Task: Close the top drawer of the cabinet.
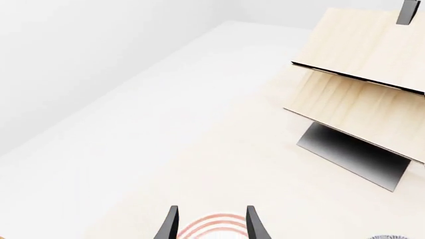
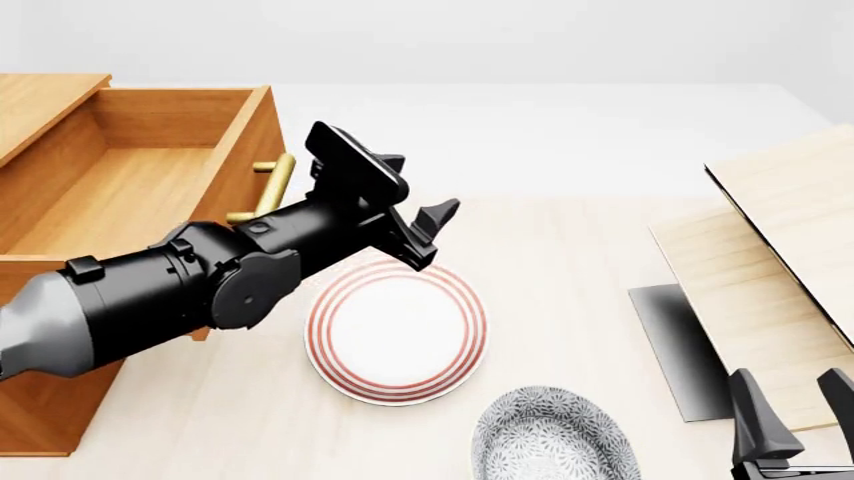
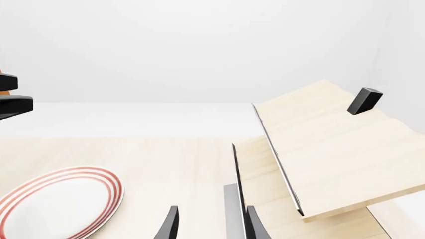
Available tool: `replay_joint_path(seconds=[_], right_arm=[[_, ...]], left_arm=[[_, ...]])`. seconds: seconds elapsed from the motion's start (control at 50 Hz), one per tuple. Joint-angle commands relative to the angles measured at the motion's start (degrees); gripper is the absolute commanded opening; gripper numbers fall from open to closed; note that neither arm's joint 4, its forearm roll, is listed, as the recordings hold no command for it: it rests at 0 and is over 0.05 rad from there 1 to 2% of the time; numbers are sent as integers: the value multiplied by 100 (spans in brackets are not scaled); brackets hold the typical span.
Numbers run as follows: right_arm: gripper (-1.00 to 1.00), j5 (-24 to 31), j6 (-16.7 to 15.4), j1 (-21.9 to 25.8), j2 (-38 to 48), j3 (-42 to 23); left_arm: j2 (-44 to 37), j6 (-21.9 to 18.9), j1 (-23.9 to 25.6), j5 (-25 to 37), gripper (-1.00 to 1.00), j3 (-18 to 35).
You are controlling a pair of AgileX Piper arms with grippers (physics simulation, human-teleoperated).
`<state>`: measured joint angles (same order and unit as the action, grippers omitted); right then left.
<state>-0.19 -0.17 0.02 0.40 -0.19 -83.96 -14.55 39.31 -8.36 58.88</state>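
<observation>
1. Table [image 2: 574, 260] first: we see a pale wood surface carrying everything, running back to a white area behind.
2. We find the cabinet [image 2: 40, 400] at the front view's left edge, orange-brown, much bigger than the plates.
3. We see the top drawer [image 2: 147, 170] pulled out to the right, its bare wooden inside showing, and its brass bar handle [image 2: 274, 185] on the front face just behind the left arm's wrist.
4. We see pale wood panels [image 2: 774, 270] at the right, stacked in tilted layers over a dark slab [image 2: 674, 345].
5. We see our left arm [image 2: 174, 290] crossing from lower left in front of the cabinet.
6. We see the red-ringed plate [image 2: 396, 330] lying flat near the table's middle, partly under that arm's tip.
7. We see a grey patterned plate [image 2: 554, 440] just beside it, nearer the front edge.
8. We see our left end effector [image 2: 430, 235] above the red-ringed plate's far rim, fingers apart and holding nothing.
9. We see our right end effector [image 2: 794, 410] low at the right, over the panels' near edge, fingers spread and holding nothing.
</observation>
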Motion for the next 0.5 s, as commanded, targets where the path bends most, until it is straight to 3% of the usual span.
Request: replay_joint_path(seconds=[0.02,0.34,0.5], right_arm=[[100,0,0,-1,0,0],[100,0,1,-1,-1,0],[100,0,0,0,0,0]], left_arm=[[121,-106,-520,323,100,-15],[256,-427,-1183,698,100,7],[383,-572,-1582,600,100,-298]])
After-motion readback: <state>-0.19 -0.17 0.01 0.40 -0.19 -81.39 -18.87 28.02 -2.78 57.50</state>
